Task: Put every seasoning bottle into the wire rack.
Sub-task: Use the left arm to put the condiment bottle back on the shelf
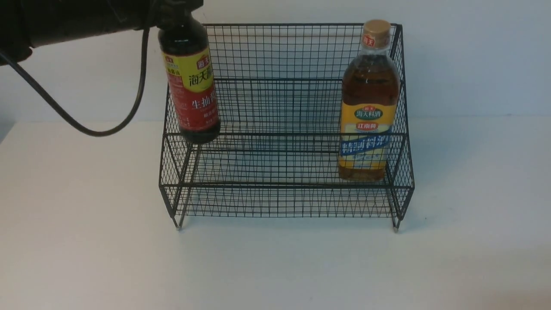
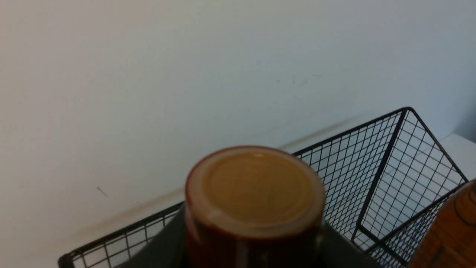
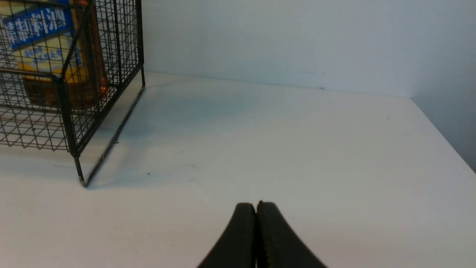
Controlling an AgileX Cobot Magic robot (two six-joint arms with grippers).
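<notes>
1. While I watch from far away, my left gripper grips the top of the dark soy-sauce bottle, which hangs in the air at the left end of the wire rack.
2. The amber bottle stands straight up on the low shelf, at the right end.
3. My right gripper is pinched shut on nothing, apart from the rack.
4. The table is white and the wall is pale.

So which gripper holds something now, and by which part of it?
The left gripper holds the dark soy-sauce bottle by its top, at the neck. The right gripper is shut and empty.
</notes>
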